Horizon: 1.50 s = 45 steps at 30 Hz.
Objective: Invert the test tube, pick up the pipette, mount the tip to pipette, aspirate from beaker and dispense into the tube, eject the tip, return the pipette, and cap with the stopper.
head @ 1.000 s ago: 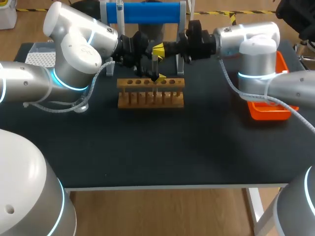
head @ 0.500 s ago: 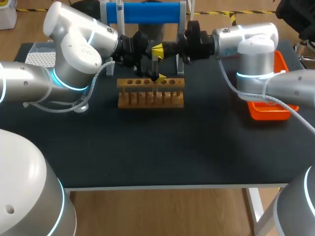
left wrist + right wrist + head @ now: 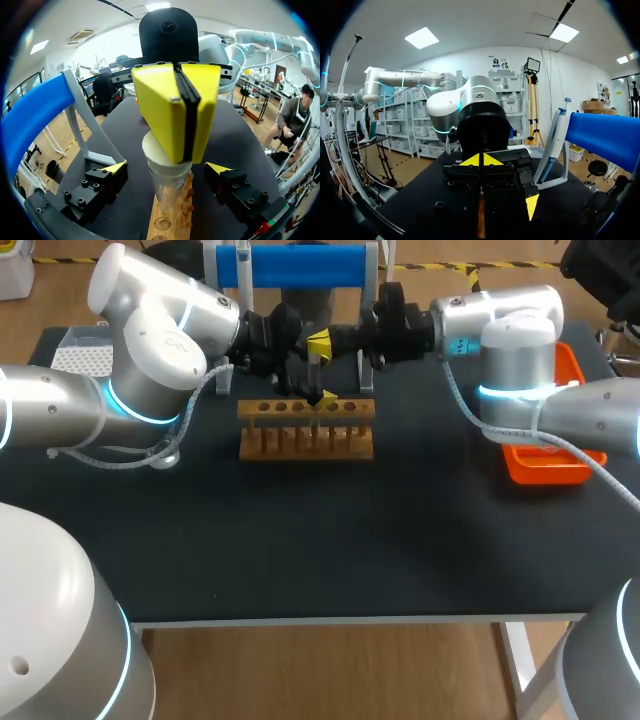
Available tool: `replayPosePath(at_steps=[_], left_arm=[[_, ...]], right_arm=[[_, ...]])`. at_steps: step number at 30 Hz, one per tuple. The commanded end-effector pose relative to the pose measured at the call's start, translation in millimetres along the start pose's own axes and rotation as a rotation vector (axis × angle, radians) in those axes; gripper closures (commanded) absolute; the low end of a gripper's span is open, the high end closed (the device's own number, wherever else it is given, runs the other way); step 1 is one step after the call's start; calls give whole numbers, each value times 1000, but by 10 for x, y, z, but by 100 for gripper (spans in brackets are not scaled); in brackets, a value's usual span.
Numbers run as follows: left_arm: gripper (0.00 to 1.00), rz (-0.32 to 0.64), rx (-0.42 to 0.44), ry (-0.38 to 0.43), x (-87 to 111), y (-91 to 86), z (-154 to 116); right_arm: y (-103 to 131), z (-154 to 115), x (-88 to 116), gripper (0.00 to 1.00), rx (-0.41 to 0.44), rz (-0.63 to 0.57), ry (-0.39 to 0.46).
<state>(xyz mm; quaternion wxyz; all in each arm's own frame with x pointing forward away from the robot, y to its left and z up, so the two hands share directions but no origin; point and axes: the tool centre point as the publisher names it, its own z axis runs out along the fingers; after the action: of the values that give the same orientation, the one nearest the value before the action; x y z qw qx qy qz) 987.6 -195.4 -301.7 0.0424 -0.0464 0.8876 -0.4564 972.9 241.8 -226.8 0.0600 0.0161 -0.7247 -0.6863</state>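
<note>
Rack (image 3: 306, 430) holds tube (image 3: 167, 189) beneath closed right gripper (image 3: 183, 114), blue stand (image 3: 290, 265) behind.

Matt black tabletop (image 3: 300, 540), bare wooden rack (image 3: 306, 445), clear smooth test tube (image 3: 167, 187), glossy orange plastic tray (image 3: 545, 468)

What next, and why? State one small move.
Probably open the right gripper: its fingers are shut, tips at the white stopper, which already sits in the test tube, upright in the wooden rack. The left gripper stands open either side.
</note>
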Motion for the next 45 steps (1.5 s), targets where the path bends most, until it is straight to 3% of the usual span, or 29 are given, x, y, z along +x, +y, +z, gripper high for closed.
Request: replayPosePath(at_steps=[1, 20, 22, 23, 24, 25, 33, 45], left_arm=[[0, -1, -3, 3, -10, -2, 3], [0, -1, -3, 3, -10, -2, 3], [0, -1, -3, 3, -10, -2, 3], [0, -1, -3, 3, -10, -2, 3], [0, -1, -3, 3, -10, -2, 3], [0, -1, -3, 3, -10, -2, 3], [0, -1, -3, 3, -10, -2, 3], [0, -1, -3, 3, -10, -2, 3]], right_arm=[[-112, 16, -23, 100, 5, 2, 2], [260, -200, -30, 100, -26, -62, -13], [277, -259, -24, 63, -12, -72, -31], [280, -286, -23, 50, -1, -75, -38], [277, -315, -21, 17, 14, -81, -46], [270, -344, -20, 0, 25, -83, -54], [174, -637, -5, 0, 92, -100, -104], [-207, -957, 38, 0, 212, -125, -170]])
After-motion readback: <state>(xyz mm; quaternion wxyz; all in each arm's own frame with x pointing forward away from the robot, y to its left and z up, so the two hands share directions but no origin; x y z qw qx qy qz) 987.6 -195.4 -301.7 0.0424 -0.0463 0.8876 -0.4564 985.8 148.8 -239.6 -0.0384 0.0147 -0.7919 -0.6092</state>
